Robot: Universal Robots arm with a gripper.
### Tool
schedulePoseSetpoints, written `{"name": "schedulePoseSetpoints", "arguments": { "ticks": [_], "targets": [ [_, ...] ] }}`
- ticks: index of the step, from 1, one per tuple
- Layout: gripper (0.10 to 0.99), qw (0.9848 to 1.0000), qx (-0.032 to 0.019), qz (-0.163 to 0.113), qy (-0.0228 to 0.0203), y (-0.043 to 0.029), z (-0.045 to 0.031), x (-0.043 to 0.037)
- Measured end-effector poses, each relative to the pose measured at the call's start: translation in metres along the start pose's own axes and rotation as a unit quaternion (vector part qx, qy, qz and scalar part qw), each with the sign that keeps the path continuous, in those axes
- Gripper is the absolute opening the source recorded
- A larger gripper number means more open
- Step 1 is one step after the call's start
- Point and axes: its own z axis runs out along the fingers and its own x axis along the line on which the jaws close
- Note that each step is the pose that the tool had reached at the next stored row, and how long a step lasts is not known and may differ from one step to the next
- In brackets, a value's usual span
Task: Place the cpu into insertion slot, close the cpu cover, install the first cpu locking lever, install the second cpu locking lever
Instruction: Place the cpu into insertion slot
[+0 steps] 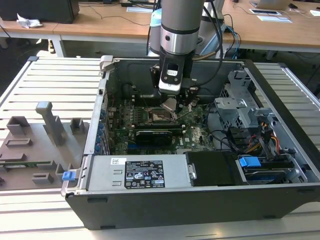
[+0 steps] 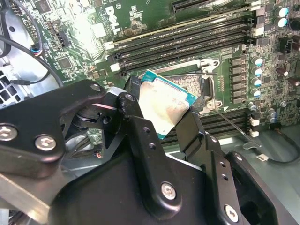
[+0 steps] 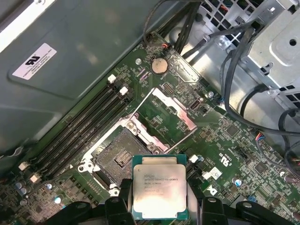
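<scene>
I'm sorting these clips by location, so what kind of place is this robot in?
Probably a robotics lab or workshop: an open computer case on a slatted metal bench, wooden desks behind, a grey fixture tray alongside.

The cpu, in the tool, hangs above the insertion slot, the cpu cover open beside it.

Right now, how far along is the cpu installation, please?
Nothing is finished yet. The gripper holds the cpu clear of the insertion slot, which is empty. The cpu cover stands open, so seating the chip, closing the cover and both locking steps are not yet done.
</scene>
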Motion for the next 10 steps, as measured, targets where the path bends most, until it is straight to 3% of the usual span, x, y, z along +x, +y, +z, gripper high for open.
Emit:
{"name": "schedulePoseSetpoints", "arguments": {
  "ticks": [10],
  "targets": [
    [0.545,0.9996,0.0000,0.028,-0.0014,0.0000,0.0000,0.0000]
  ]
}}
